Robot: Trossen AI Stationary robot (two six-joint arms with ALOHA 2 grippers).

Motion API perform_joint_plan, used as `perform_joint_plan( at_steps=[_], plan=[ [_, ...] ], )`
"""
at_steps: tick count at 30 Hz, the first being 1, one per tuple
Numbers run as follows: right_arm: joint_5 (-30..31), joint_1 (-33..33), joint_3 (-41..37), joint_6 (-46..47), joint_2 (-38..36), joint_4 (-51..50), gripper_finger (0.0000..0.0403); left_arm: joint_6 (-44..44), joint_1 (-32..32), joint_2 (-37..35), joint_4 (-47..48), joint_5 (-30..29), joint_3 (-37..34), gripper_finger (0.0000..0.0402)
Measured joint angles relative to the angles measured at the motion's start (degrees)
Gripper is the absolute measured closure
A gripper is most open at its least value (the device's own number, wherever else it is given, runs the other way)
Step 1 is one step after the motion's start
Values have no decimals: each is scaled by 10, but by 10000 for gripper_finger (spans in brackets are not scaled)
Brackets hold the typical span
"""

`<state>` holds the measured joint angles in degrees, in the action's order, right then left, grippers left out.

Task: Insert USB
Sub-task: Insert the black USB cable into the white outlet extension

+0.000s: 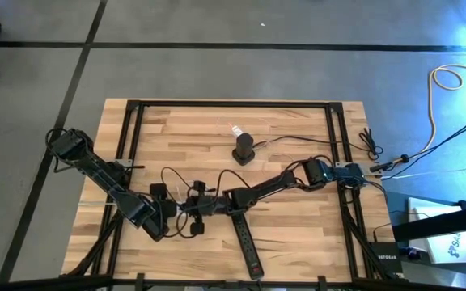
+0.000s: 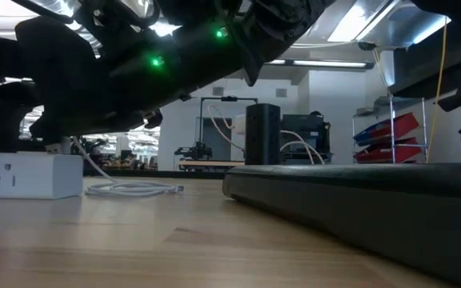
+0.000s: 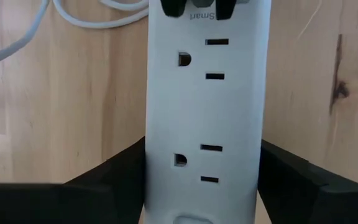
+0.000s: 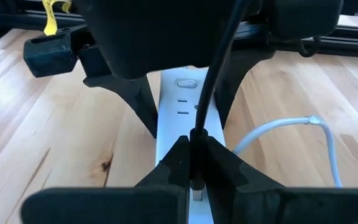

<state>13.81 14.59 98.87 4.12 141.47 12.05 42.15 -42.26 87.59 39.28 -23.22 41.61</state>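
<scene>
A white power strip (image 3: 202, 112) lies flat on the wooden table; its end also shows in the low view (image 2: 26, 174). My left gripper (image 3: 202, 171) straddles the strip at one end. My right gripper (image 4: 195, 163) hovers over the strip's other end, shut on a black USB plug (image 4: 196, 140) with a black cable (image 4: 219, 68). Seen from above, the two grippers meet at the table's near middle, left (image 1: 168, 212) and right (image 1: 205, 206). Whether the plug's tip touches the strip is hidden by the fingers. My left gripper holds the white power strip across its width, one finger (image 3: 120, 177) on each long side (image 3: 151, 155), coming down from above. The strip lies flat on the table. My right gripper pinches the black USB plug (image 4: 196, 149) between its two fingertips (image 4: 176, 165), slanting down over the strip's face. The black cable rises from the plug toward the left arm.
A white cable (image 4: 291, 134) loops on the table beside the strip (image 2: 134, 190). A long black power strip (image 1: 247, 238) lies toward the near edge. A black cylinder (image 1: 243, 148) stands farther back. Black cords (image 1: 180, 182) trail around both grippers.
</scene>
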Motion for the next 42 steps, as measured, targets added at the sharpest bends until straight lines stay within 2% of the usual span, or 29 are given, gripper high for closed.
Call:
perform_joint_plan(
  at_steps=[12, 34, 38, 42],
  plan=[
    [61, 21, -1, 9, 0, -7, 393, 0, 0, 0, 1, -3, 1, 166],
    [66, 27, 1, 37, -2, -39, 391, 23, 0, 0, 2, -12, 1, 166],
    [68, 27, 0, 41, -1, -26, 369, 26, 0, 0, 1, -13, 1, 166],
    [88, 28, 0, 46, 0, -22, 322, 27, 1, 0, 2, -16, 0, 166]
  ],
)
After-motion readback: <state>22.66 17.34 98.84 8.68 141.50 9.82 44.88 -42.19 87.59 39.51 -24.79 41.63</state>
